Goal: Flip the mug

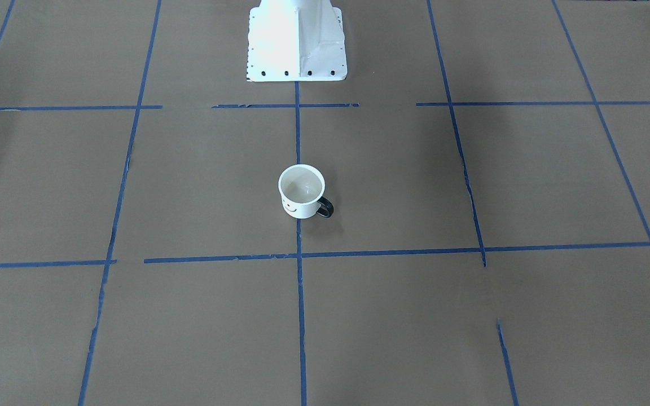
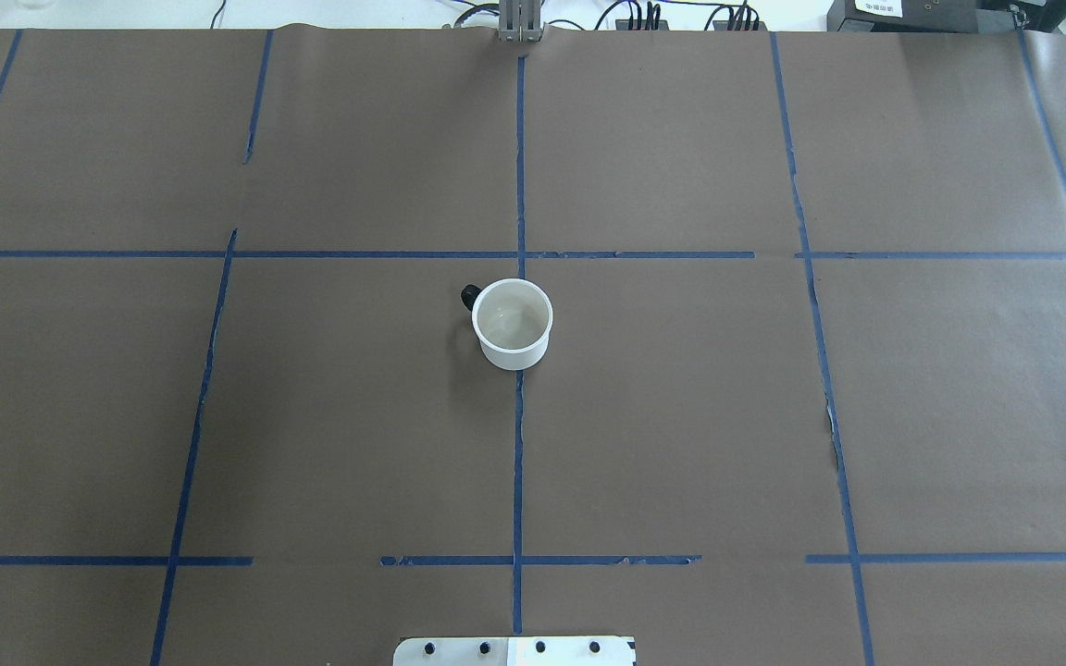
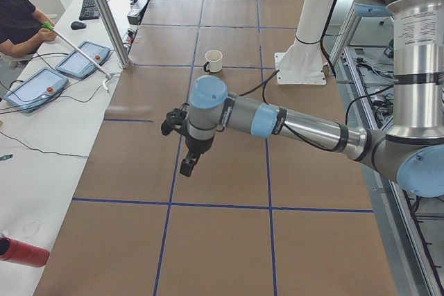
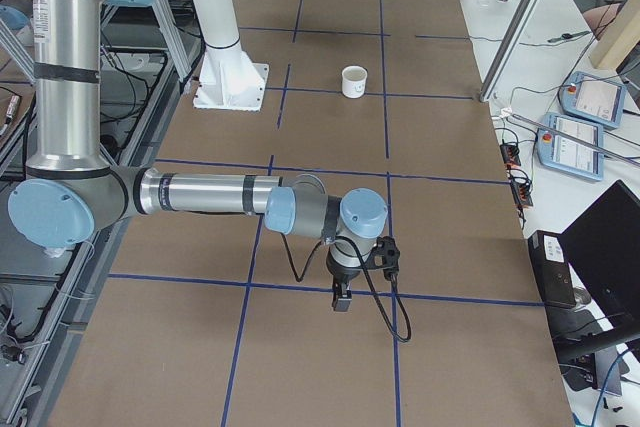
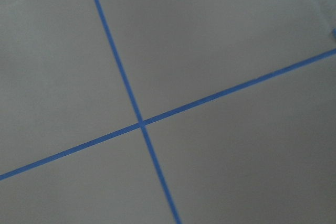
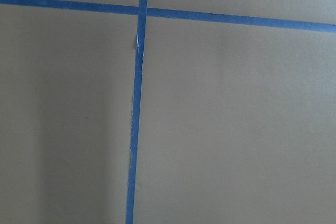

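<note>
The white mug [image 1: 301,192] stands upright, mouth up, on the centre blue tape line of the brown table. Its smiley face points away from the robot and its black handle [image 1: 325,208] points toward the robot's left. It also shows in the overhead view [image 2: 513,324], the left side view [image 3: 213,61] and the right side view [image 4: 353,81]. My left gripper [image 3: 189,166] hangs over the table's left end, far from the mug. My right gripper [image 4: 342,299] hangs over the right end. Both show only in side views, so I cannot tell if they are open. The wrist views show paper and tape, and the left one also a red object.
The white robot base [image 1: 297,39] stands at the table's robot-side edge behind the mug. Teach pendants [image 3: 28,88] lie on the operators' bench, with a seated person [image 3: 17,19] there. A metal post [image 3: 107,15] rises at the table's far edge. A red object [image 3: 24,252] lies on the bench.
</note>
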